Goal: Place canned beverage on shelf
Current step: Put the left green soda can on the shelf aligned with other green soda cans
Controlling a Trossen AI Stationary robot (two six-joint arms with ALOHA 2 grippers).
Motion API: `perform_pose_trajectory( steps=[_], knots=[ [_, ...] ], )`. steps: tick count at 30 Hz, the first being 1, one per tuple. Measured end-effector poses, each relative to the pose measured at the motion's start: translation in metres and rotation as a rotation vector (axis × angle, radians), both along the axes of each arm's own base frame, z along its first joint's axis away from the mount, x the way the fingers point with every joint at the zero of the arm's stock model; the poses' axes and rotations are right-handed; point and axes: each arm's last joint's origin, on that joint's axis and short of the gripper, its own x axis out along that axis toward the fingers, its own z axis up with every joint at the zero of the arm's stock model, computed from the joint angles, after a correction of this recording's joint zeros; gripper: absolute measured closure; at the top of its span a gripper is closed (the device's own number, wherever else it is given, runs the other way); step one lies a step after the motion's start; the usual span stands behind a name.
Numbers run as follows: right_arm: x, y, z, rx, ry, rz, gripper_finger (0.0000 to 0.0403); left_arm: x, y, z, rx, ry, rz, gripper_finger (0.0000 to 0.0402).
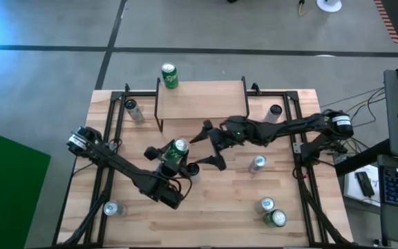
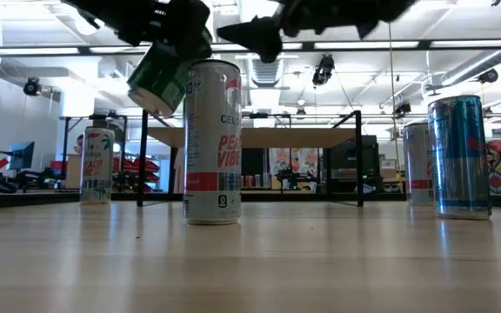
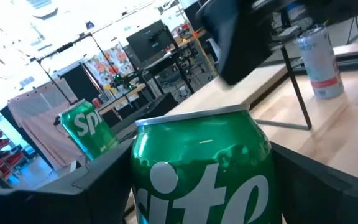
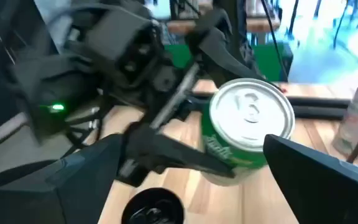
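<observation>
My left gripper (image 1: 173,158) is shut on a green soda can (image 1: 179,148) held above the table's middle; the can fills the left wrist view (image 3: 204,162). The shelf (image 1: 200,101), a light plank on thin black legs, stands at the far middle. A second green can (image 1: 169,76) stands on its far left corner. My right gripper (image 1: 209,146) is open and empty, just right of the held can, with its fingers spread wide toward it (image 4: 194,186). My left gripper pinches the green can's side wall (image 3: 143,177) between its two fingers, one on each side, below the top rim. The fingers come from the table's near side and point toward the far edge. The can is lifted clear of the table and tilted (image 2: 159,78).
A tall white can (image 2: 213,143) stands under the held can, its dark top showing in the high view (image 1: 192,169). Other cans stand at the far left (image 1: 135,111), far right (image 1: 275,112), middle right (image 1: 257,164), near right (image 1: 271,212) and near left (image 1: 112,209).
</observation>
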Motion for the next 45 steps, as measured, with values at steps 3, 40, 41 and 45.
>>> perform_pose_trajectory(
  steps=[3,40,41,45],
  knots=[
    [0.009,-0.003,0.015,-0.001,0.081,0.046,0.0011,0.003,-0.002,0.006,0.018,0.027,0.0,0.0095],
    [-0.003,-0.043,0.106,0.187,0.352,-0.177,0.0011,0.037,0.018,0.101,-0.193,0.039,0.038,0.0095],
    [-0.004,-0.043,0.105,0.191,0.357,-0.17,0.0011,0.037,0.018,0.101,-0.193,0.039,0.038,0.0095],
    [-0.003,-0.041,0.109,0.231,0.339,-0.128,0.0011,0.038,0.018,0.101,-0.196,0.026,0.04,0.0095]
  ],
)
